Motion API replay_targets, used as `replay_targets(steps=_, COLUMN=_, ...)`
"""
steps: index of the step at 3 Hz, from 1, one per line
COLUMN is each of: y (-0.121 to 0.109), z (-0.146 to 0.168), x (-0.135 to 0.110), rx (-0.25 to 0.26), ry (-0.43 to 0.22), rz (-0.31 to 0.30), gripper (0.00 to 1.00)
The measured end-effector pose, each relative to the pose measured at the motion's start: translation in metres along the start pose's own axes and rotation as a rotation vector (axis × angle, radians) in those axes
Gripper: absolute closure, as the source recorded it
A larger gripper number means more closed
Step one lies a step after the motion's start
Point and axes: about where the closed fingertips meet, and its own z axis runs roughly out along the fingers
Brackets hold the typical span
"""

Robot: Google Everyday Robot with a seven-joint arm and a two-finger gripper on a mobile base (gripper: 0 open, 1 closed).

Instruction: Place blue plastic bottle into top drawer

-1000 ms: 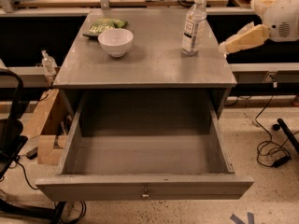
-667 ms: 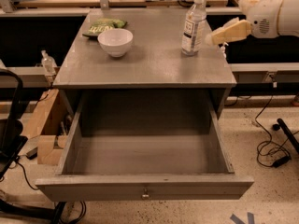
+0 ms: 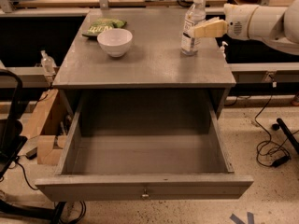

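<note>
The blue plastic bottle [image 3: 194, 15] is clear with a white cap and a white label. It stands upright at the back right of the grey table [image 3: 149, 64]. My gripper [image 3: 197, 30] reaches in from the right on a white arm, its cream tip in front of the bottle's label, at mid-height. The top drawer [image 3: 145, 188] is pulled fully out below the table top. Its grey inside holds nothing, and a small metal knob sits on its front panel.
A white bowl [image 3: 115, 42] and a green snack bag [image 3: 103, 26] sit at the table's back left. A small pump bottle [image 3: 46, 62] stands on a rail to the left, another [image 3: 223, 48] by the table's right edge. A wooden box [image 3: 44, 125] is on the floor at left, cables [image 3: 273, 148] at right.
My gripper has moved left from beside the table's right edge to the bottle and now overlaps its label. The bottle, bowl and drawer have not moved.
</note>
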Motion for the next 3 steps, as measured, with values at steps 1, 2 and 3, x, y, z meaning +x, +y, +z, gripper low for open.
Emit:
replay_targets(steps=1, y=-0.007, z=0.027, x=0.004, rx=0.006, ry=-0.058, rz=0.038, gripper=0.00)
replay_targets(steps=2, y=-0.013, z=0.051, x=0.009, rx=-0.004, ry=-0.125, rz=0.061, gripper=0.00)
replay_targets(steps=3, y=-0.019, z=0.069, x=0.016, rx=-0.015, ry=-0.172, rz=0.077, gripper=0.00)
